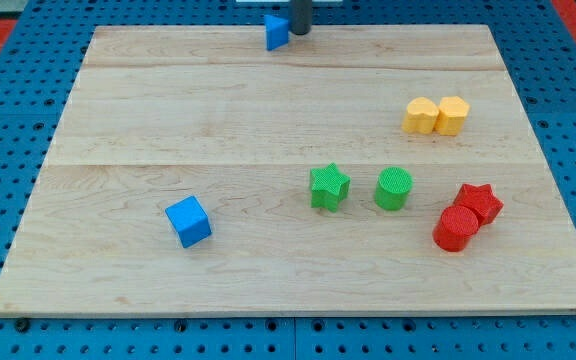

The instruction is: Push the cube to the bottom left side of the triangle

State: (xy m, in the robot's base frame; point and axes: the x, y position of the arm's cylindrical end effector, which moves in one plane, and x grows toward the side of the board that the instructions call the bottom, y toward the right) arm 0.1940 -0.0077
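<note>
A blue cube [188, 221] lies on the wooden board toward the view's bottom left. A blue triangle [276, 32] lies at the view's top edge of the board, near the middle. My rod comes down at the view's top, and my tip [299, 33] sits just right of the triangle, touching or nearly touching it. The cube is far from the tip, down and to the left.
A green star [329, 187] and a green cylinder [393, 189] lie right of centre. A red star [479, 203] and a red cylinder [456, 228] touch at the lower right. Two yellow blocks [436, 115] sit side by side at the right.
</note>
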